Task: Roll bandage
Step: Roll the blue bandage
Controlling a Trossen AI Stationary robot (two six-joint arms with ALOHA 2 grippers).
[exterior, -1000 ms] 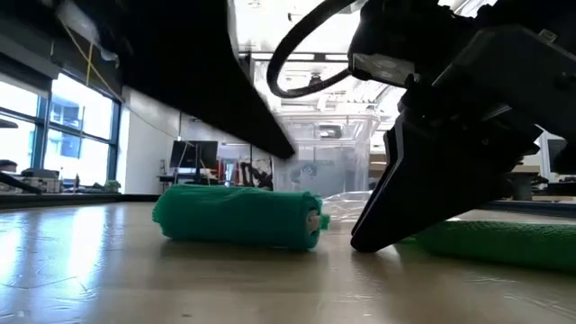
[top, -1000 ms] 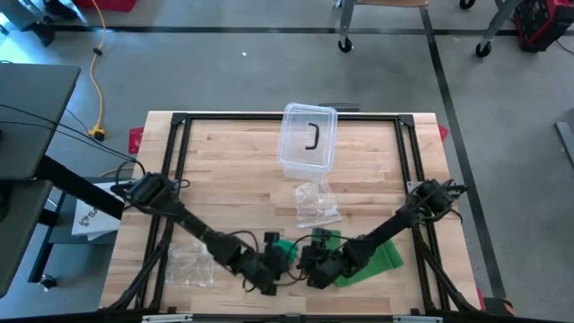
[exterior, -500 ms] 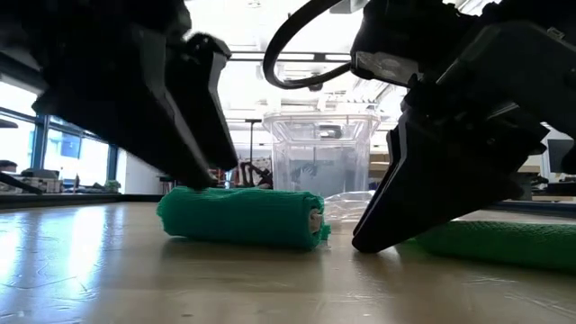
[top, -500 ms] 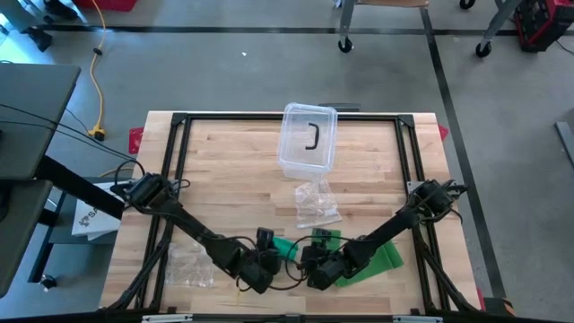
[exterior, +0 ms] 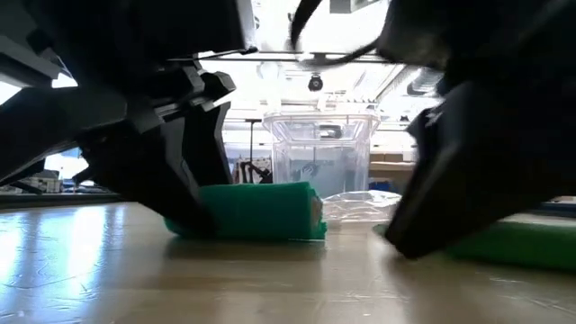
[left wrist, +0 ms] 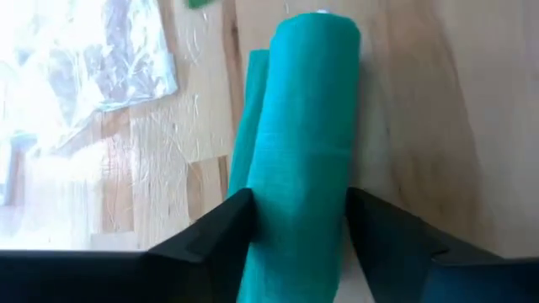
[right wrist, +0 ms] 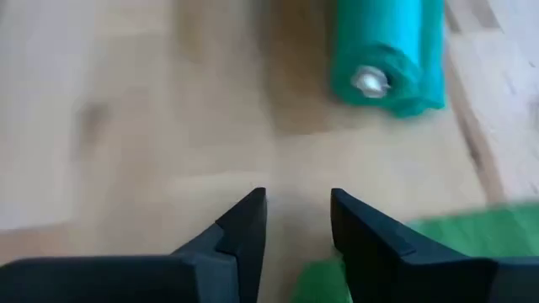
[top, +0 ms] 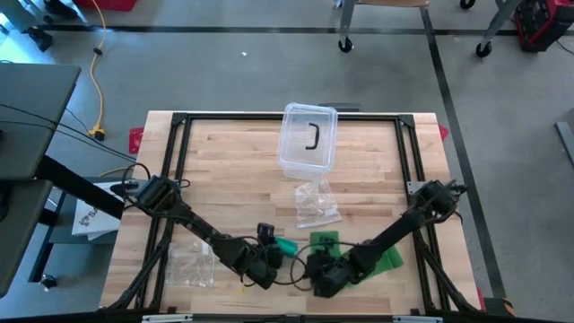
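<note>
A green bandage roll (top: 285,245) lies on its side on the wooden table near the front edge; it also shows in the low view (exterior: 261,211) and the left wrist view (left wrist: 307,118). My left gripper (top: 267,262) is closing on the roll's near-left end. A flat green bandage strip (top: 387,258) lies on the table to the right of the roll. My right gripper (right wrist: 295,219) is open and empty just above the table, between the roll (right wrist: 387,59) and the strip (right wrist: 320,278). My left gripper has the roll's two long sides (left wrist: 278,202) between its two fingers (left wrist: 232,223), at the end nearest the wrist. The fingers come in low from the table's near-left side and lie along the roll. The roll rests on the table.
A clear lidded plastic box (top: 308,136) stands at the far middle, with a crumpled clear bag (top: 316,205) in front of it. Another clear bag (top: 188,265) lies at the near left. A small green piece (top: 325,239) lies by the right arm. A black frame (top: 179,121) edges the table.
My left gripper has come down onto the roll's left end, and its fingers now stand on either side of it. The roll has stayed on the table. My right gripper has moved a little toward the table's near edge.
</note>
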